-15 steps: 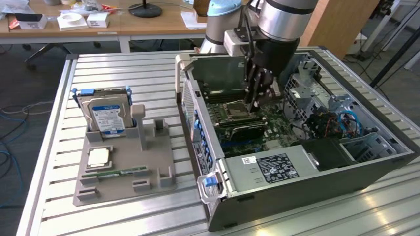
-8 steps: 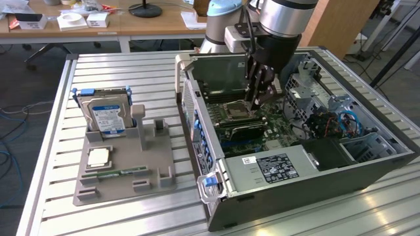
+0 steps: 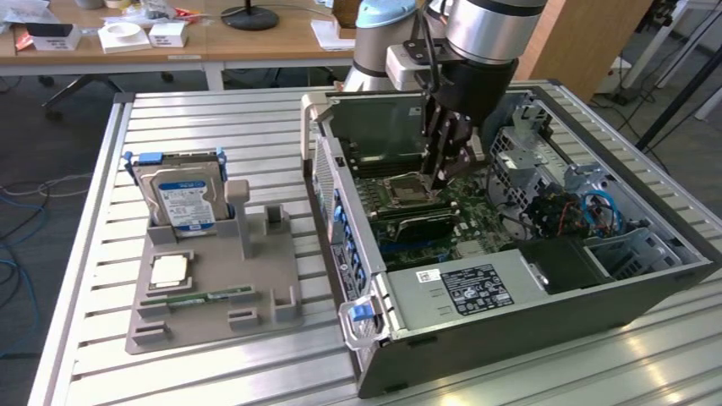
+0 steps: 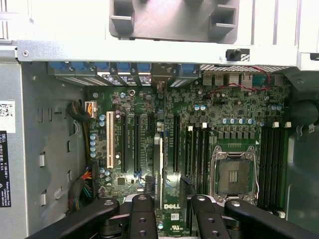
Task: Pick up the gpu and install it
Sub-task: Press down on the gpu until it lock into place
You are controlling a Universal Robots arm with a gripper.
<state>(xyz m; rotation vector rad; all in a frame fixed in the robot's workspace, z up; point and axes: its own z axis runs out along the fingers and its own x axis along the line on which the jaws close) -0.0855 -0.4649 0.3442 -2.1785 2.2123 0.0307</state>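
Reaching down into the open computer case [image 3: 665,279], the pincer [image 4: 170,209] straddles the gpu [image 4: 158,172] edge-on over the motherboard [image 4: 224,114].

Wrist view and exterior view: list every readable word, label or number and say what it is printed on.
"DELL": white print on the green motherboard, between the gripper's fingers.
"DELL": sideways on the black label at the case wall; its smaller print is too blurred to read.
Blue hard drive label: too small to read.
Black power supply label in the exterior view: unreadable.
White barcode sticker: unreadable.
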